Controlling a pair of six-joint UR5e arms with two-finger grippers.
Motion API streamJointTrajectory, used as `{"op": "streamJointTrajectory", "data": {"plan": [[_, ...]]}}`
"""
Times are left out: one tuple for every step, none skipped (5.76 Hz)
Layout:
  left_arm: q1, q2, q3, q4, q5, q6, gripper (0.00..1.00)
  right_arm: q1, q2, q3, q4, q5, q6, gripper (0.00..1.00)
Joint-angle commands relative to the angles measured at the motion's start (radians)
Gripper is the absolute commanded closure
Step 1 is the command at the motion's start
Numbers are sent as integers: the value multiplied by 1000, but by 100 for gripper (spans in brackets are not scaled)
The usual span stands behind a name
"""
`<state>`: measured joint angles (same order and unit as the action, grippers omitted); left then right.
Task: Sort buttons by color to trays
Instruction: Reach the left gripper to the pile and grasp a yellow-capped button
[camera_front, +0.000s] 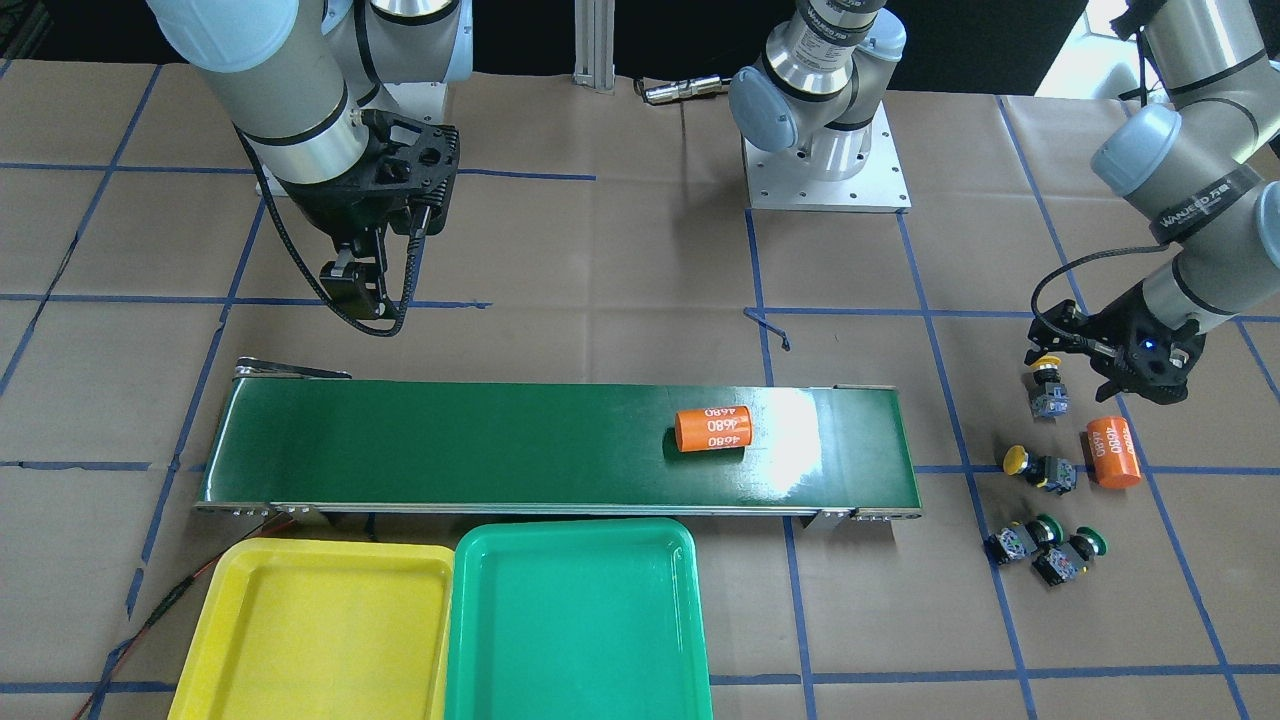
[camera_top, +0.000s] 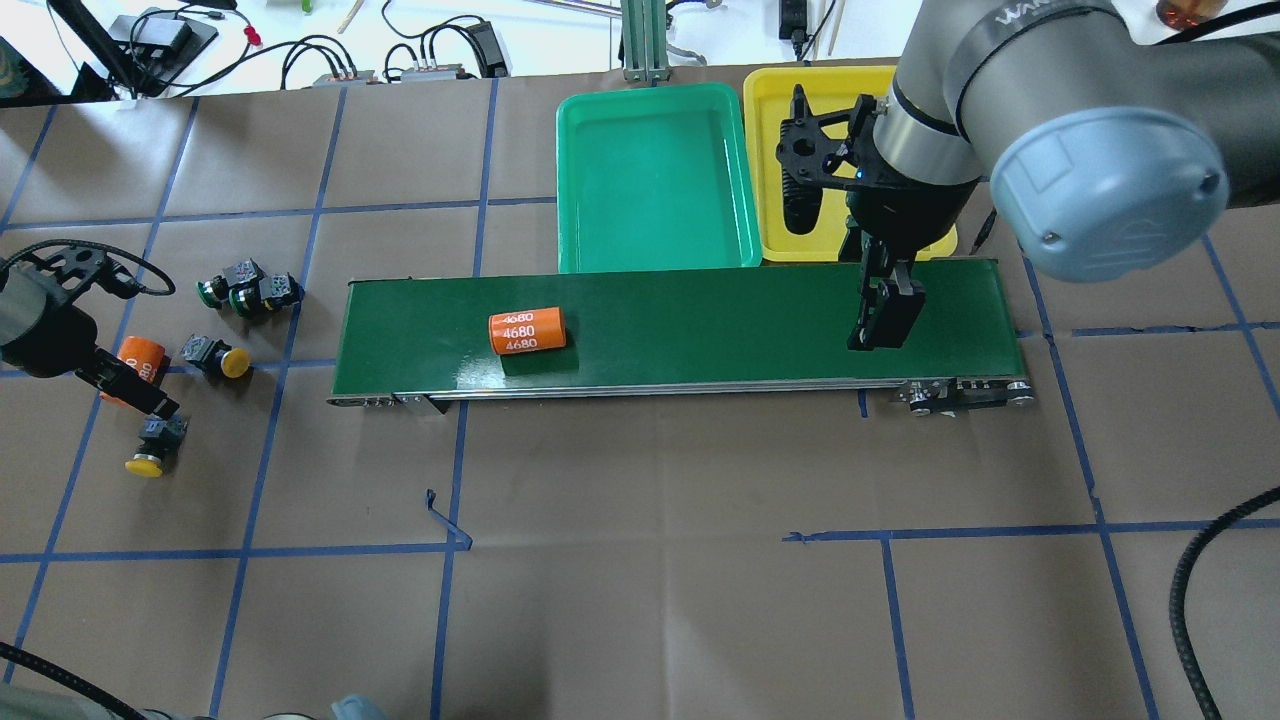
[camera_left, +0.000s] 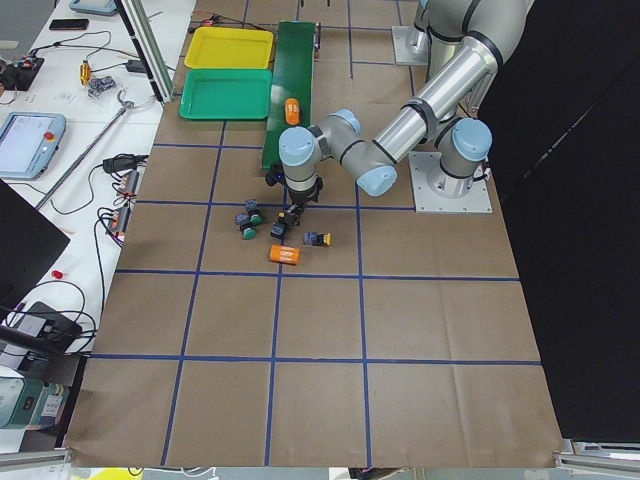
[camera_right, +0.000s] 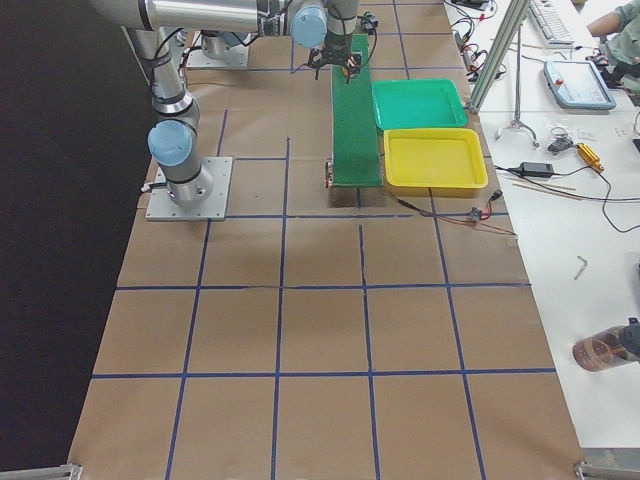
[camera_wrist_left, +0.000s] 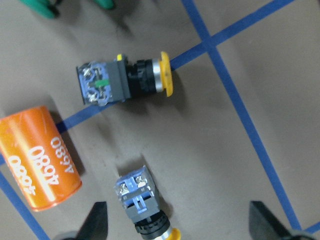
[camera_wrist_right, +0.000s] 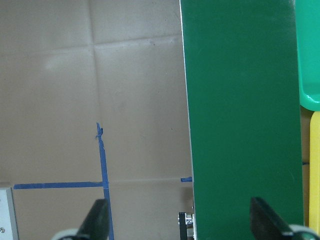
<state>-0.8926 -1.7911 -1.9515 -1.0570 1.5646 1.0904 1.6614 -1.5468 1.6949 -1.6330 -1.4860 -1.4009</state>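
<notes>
The left pincer (camera_wrist_left: 181, 224) hangs released over the left end of the surface (camera_front: 600, 250). Its fingertips are wide apart, and a yellow button (camera_wrist_left: 145, 205) lies on its side between them, touched by neither. A second yellow button (camera_wrist_left: 125, 82) lies just beyond it with its cap on a blue tape line, and an orange cylinder (camera_wrist_left: 42, 157) lies beside both. The two green buttons (camera_front: 1048, 528) lie against each other, a little nearer the edge opposite the robot, toward that left corner. All four buttons rest on the bare surface, well apart from the trays. The yellow tray (camera_front: 320, 640) and green tray (camera_front: 580, 620) sit side by side, rims touching, along the edge opposite the robot. A belt (camera_front: 500, 450) runs lengthwise between the trays and the robot's base, with another cylinder (camera_front: 713, 428) lying on it. The right pincer (camera_wrist_right: 180, 222) is released and grasps nothing. It hovers near the belt's right end, one fingertip over the belt and the other over the surface on the robot's side.
</notes>
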Motion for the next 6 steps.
{"op": "streamJointTrajectory", "data": {"plan": [[17, -34, -6, 31, 11, -291, 2, 0, -2, 9, -2, -2, -3, 0], [17, -63, -1, 32, 11, -331, 2, 0, -2, 8, -2, -2, -6, 0], [18, -98, 5, 61, 12, -331, 2, 0, -2, 8, -2, -4, -4, 0], [20, -134, 6, 75, 14, -331, 2, 0, -2, 8, -2, -4, -7, 0], [44, -155, 0, 75, 14, -325, 19, 0, -2, 9, -2, -4, -7, 0], [46, -149, -1, 77, 76, -317, 82, 0, -2, 9, -2, -4, -6, 0]]}}
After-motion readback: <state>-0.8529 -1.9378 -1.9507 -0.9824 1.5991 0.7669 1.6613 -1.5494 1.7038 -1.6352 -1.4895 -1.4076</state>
